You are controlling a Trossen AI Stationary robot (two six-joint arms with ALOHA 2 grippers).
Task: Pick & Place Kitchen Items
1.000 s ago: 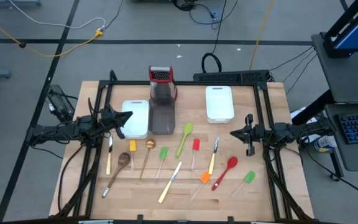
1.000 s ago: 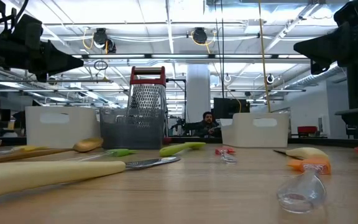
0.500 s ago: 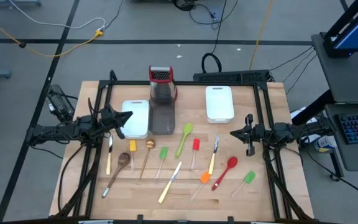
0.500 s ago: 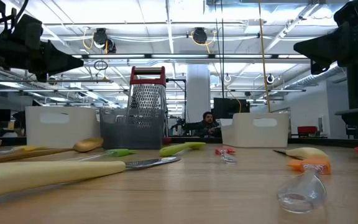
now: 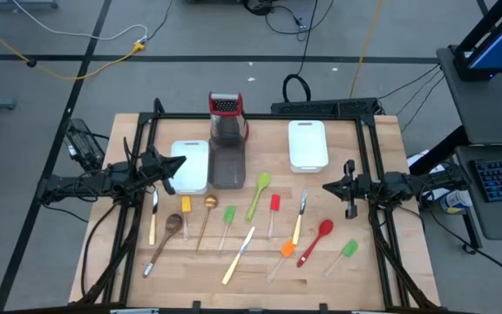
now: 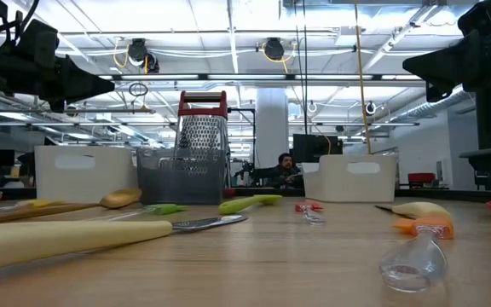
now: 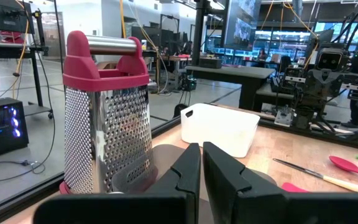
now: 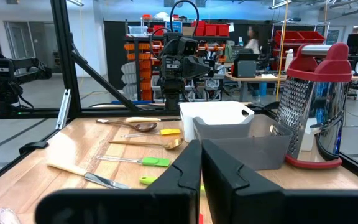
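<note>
No change vs earlier: left claw (image 5: 179,163) & right claw (image 5: 328,186) closed, empty.

A wooden table (image 5: 382,131) carries scattered utensils (image 5: 249,216) near the front. Behind stand two white trays (image 5: 307,144), a grey tray (image 5: 227,164) and a grater (image 5: 226,116) (red-topped).

red-topped grater (image 5: 226,118) behind grey tray (image 5: 227,163), between white trays (image 5: 308,145).
</note>
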